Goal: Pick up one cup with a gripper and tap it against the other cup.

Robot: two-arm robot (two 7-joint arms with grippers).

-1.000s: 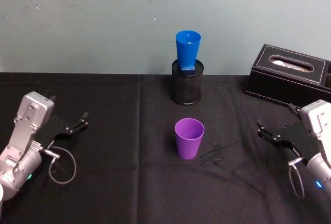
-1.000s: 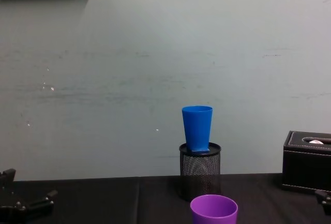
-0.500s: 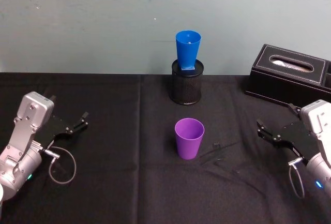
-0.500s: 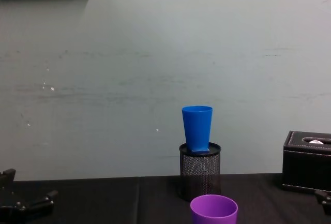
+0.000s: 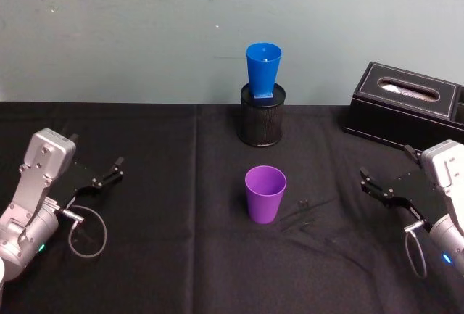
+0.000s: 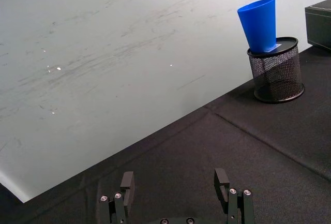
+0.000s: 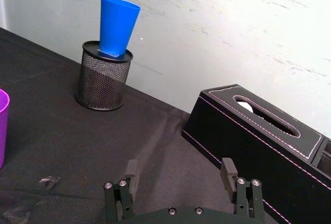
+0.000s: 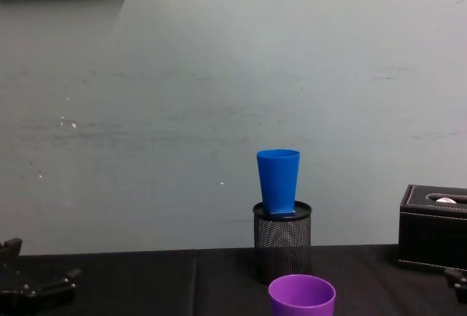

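No contact, nothing held.
L gripper [image 6: 175,181], R gripper [image 7: 179,171]: jaws released, empty; purple cup [image 5: 265,192] between them, well apart; blue cup [image 5: 262,69] atop mesh holder [image 5: 262,122].

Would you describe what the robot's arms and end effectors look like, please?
The left arm and right arm are silver cylinders, each with a small light, green on the left and blue on the right, and a looped light grey cable. The left end effector and right end effector are black, with flat fingers and silver screws.
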